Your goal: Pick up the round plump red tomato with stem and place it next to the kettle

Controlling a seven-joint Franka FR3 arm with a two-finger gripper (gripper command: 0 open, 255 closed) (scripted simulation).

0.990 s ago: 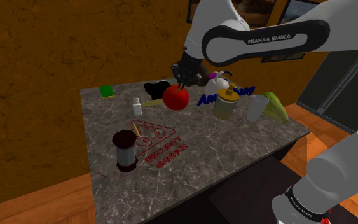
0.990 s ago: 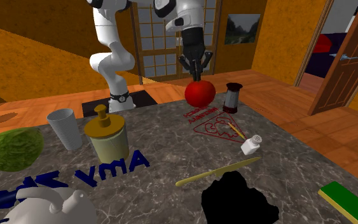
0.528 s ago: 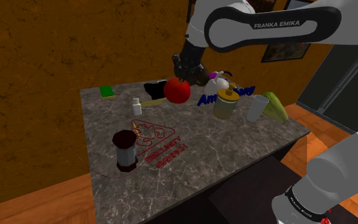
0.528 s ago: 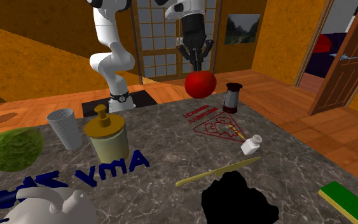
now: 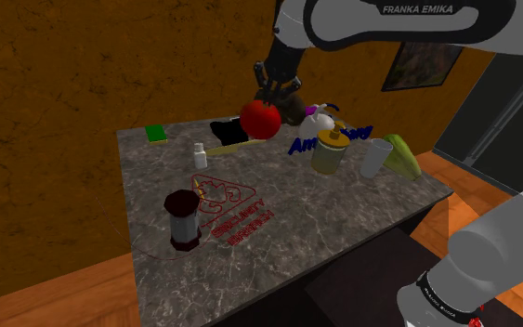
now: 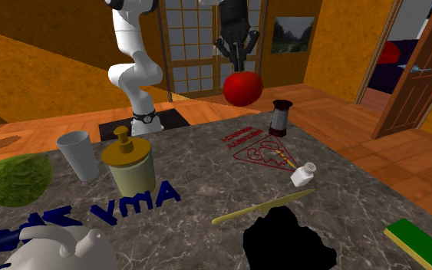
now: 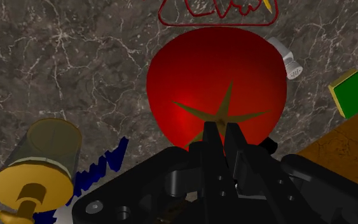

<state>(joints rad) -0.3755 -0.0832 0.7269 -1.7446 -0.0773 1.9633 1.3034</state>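
Wrist view: gripper (image 7: 220,130) pinches the top of the tomato (image 7: 215,70) at its star-shaped stem, with the fingers nearly together. The tomato is red and round and hangs straight under the gripper, clear of the table (image 7: 56,63).

Under and around it in that view:
- A red triangle marking (image 7: 219,13) is on the table past the tomato.
- A white shaker (image 7: 287,60) peeks out beside the tomato.
- A green block (image 7: 349,93) sits near the table edge.
- A yellow jar (image 7: 37,165) with a knob lid is off to the other side.
- Blue letters (image 7: 101,168) lie between the jar and the gripper.

Shoulder view: the gripper (image 5: 273,93) points down from the white arm, with the tomato (image 5: 260,119) in the air below it.
- A black shape (image 5: 229,130) and a yellow knife (image 5: 222,147) are just to the shoulder view's left of the tomato.
- The white kettle (image 5: 320,119) is to its right at the far side of the table (image 5: 343,214).
- The jar (image 5: 329,150), a white cup (image 5: 375,158) and a green leafy thing (image 5: 403,153) run on toward the right.
- The shaker (image 5: 200,155) and the green block (image 5: 157,133) are on the left.
- A dark red canister (image 5: 183,220) stands upright at the near left, beside the triangle marking (image 5: 227,200).

Second exterior view: the gripper (image 6: 238,61) holds the tomato (image 6: 242,88) high over the far edge of the table (image 6: 206,176), near the canister (image 6: 281,117). The kettle (image 6: 53,245) is at the near left corner, well apart from the tomato. The jar (image 6: 130,165) and cup (image 6: 78,153) stand between them.
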